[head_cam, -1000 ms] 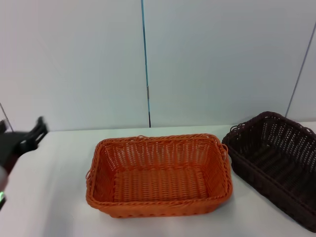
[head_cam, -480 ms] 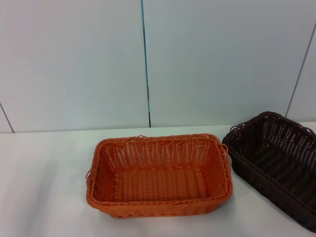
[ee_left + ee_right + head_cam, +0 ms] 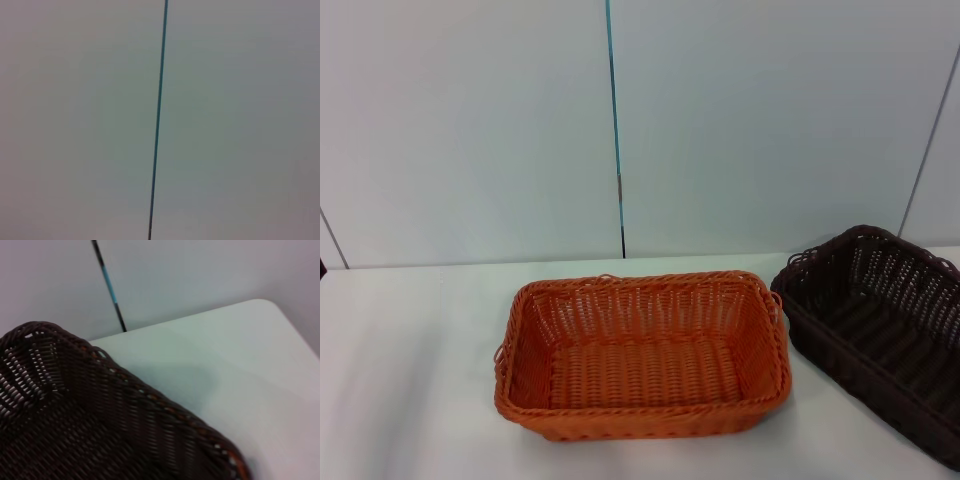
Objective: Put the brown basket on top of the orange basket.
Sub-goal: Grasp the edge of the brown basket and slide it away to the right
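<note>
The orange basket sits empty in the middle of the white table in the head view. To its right, a short gap away, the brown basket stands on the table, turned at an angle and cut off by the frame edge. The right wrist view looks down from close above the brown basket, showing its braided rim and woven inside. Only a small dark tip of the left gripper shows, at the left edge of the head view. The left wrist view holds only the wall.
The white table runs back to a pale wall with a thin blue seam. A rounded table corner shows in the right wrist view beyond the brown basket.
The dark left arm seen at the far left edge one second ago has withdrawn almost out of the head view. Both baskets have stayed in place.
</note>
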